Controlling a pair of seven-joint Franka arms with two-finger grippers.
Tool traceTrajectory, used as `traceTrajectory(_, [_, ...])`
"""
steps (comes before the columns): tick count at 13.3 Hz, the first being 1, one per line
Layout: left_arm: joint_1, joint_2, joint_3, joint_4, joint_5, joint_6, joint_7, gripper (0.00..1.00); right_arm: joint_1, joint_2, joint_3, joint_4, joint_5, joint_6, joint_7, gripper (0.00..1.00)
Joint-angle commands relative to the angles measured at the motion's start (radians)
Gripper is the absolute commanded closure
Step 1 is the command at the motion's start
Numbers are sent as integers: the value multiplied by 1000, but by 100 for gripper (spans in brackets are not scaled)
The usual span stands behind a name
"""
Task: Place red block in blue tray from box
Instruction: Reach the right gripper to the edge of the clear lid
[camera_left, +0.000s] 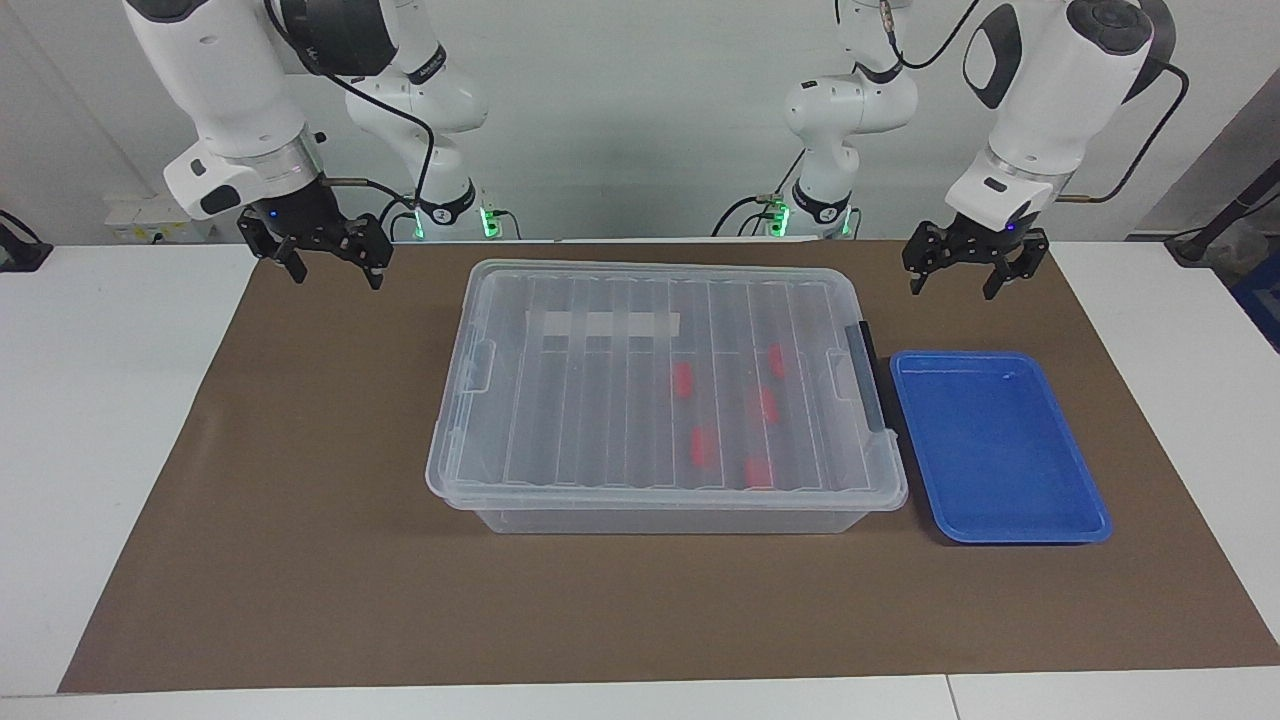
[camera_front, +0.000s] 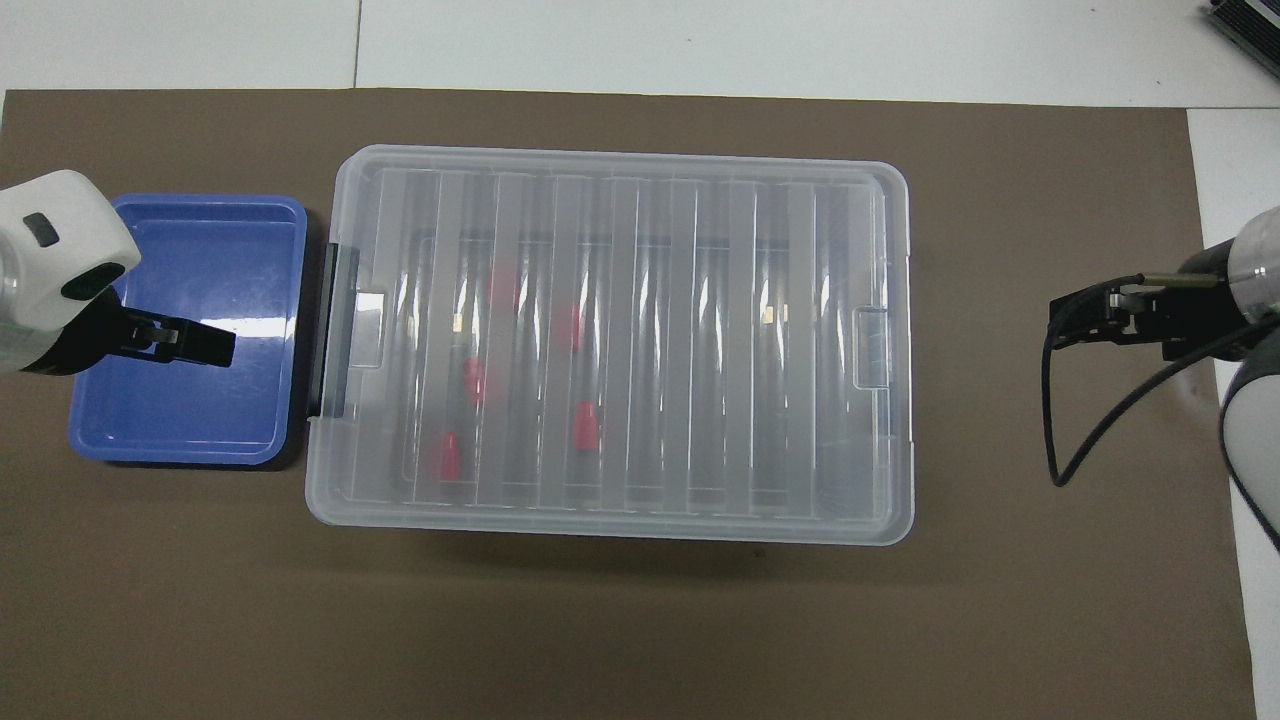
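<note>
Red blocks (camera_left: 683, 380), five as far as I can count through the ribbed lid (camera_left: 640, 330), all lie inside the box (camera_left: 660, 515) in the facing view, so nothing is moved yet. The lid is on, a dark latch (camera_left: 868, 375) at the tray end. The blue tray (camera_left: 1040, 530) sits empty just beside the box, toward my left arm's end. My left gripper (camera_left: 962, 275) hangs over the mat (camera_left: 300, 550) with fingers spread, holding nothing; my right gripper (camera_left: 332, 262) waits likewise, open and empty.

From overhead, the blocks cluster in the box's tray-side half. My left gripper covers the tray, but I read that as height, not contact. Opening, picking and placing all remain.
</note>
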Motion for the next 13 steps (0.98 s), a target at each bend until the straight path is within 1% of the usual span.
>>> traceTrajectory(1, [10, -24, -3, -19, 16, -7, 17, 0, -16, -11, 3, -13, 8, 2, -23, 0])
traceTrajectory(4, [10, -24, -3, -19, 16, -8, 17, 0, -17, -11, 3, -22, 8, 16, -15, 0])
traceTrajectory(6, [10, -24, -3, -19, 16, -8, 18, 0, -4, -29, 5, -84, 8, 109, 29, 0])
traceTrajectory(9, [9, -24, -3, -19, 16, -7, 17, 0, 24, -29, 12, -175, 14, 261, 100, 0])
traceTrajectory(13, [10, -24, -3, -19, 16, -7, 18, 0, 108, -23, 14, -316, 20, 462, 149, 0])
